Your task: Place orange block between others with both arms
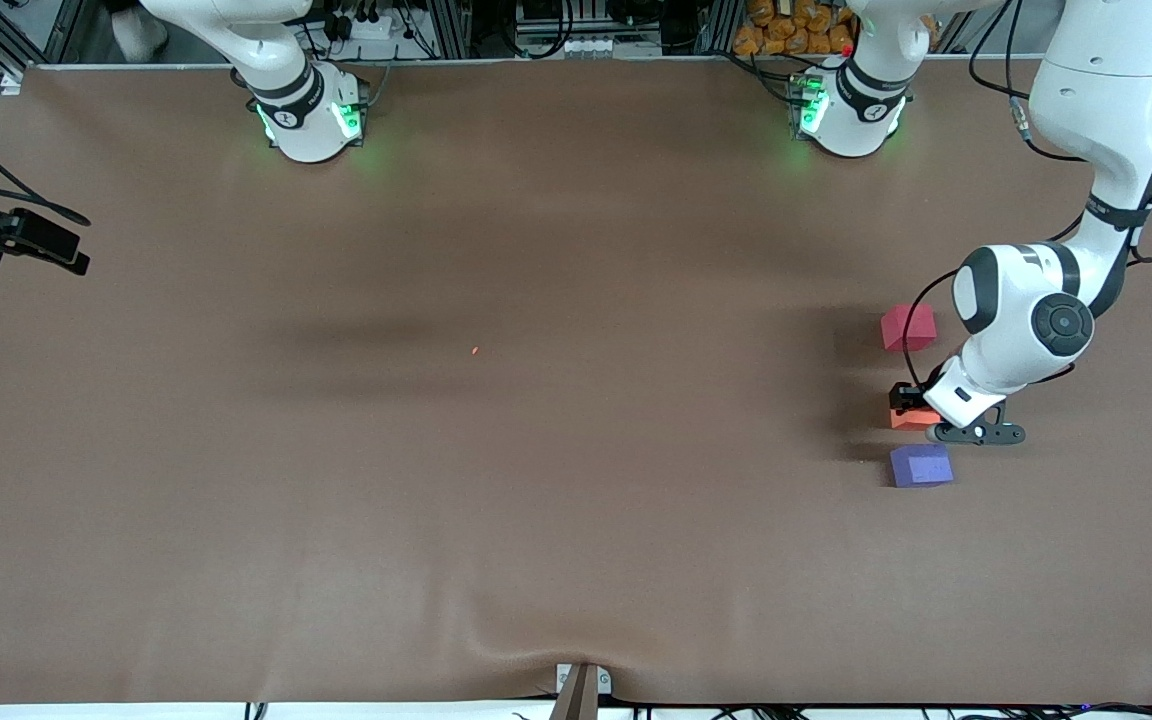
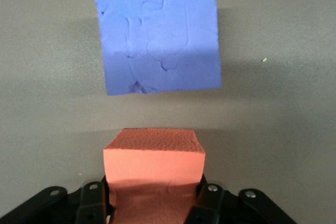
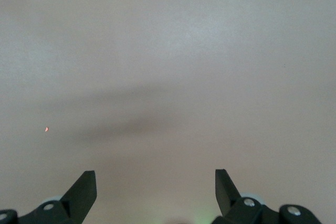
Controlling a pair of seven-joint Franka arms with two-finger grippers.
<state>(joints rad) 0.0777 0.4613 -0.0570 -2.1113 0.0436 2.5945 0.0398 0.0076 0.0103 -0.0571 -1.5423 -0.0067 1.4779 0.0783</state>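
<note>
My left gripper is shut on the orange block, low at the table near the left arm's end. In the left wrist view its fingers press both sides of the orange block. The purple cube lies just nearer the front camera, a small gap away, and shows as the purple cube ahead of the block. The pinkish-red cube lies farther from the camera, so the orange block sits between the two. My right gripper hangs open over bare table, holding nothing.
My black right gripper juts in at the right arm's end of the table. A tiny orange speck lies mid-table. A metal mount sits at the table's front edge. The brown cloth ripples there.
</note>
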